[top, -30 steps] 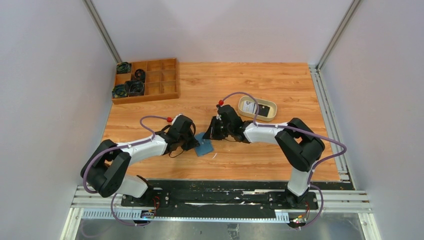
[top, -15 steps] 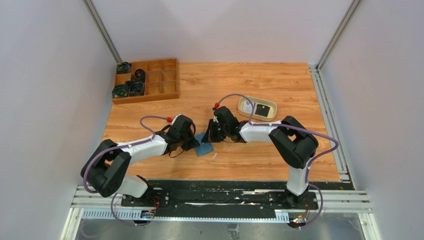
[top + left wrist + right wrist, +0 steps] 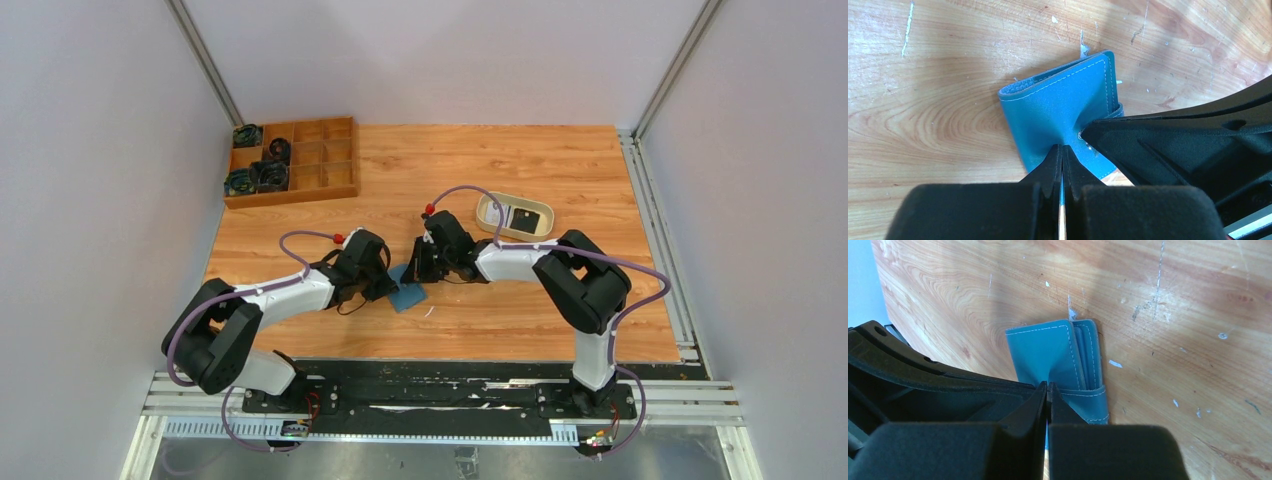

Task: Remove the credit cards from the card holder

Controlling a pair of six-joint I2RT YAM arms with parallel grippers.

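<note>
The teal-blue card holder (image 3: 407, 296) lies folded shut on the wooden table between the two arms. It also shows in the left wrist view (image 3: 1058, 102) and the right wrist view (image 3: 1048, 352). My left gripper (image 3: 387, 287) is shut on its left edge, its tips (image 3: 1062, 148) pinching the cover. My right gripper (image 3: 419, 273) is shut on the opposite side, its tips (image 3: 1048, 385) on the cover beside the stitched slot edges (image 3: 1088, 357). No card shows inside the holder. A dark card (image 3: 527, 221) lies in the cream tray.
A cream oval tray (image 3: 491, 206) sits right of and behind the grippers. A wooden compartment box (image 3: 320, 165) with dark round parts stands at the back left. Grey walls close in the left, right and back sides.
My right arm has shifted a little to the left, closer over the card holder. The left arm and the card holder have stayed about where they were.
</note>
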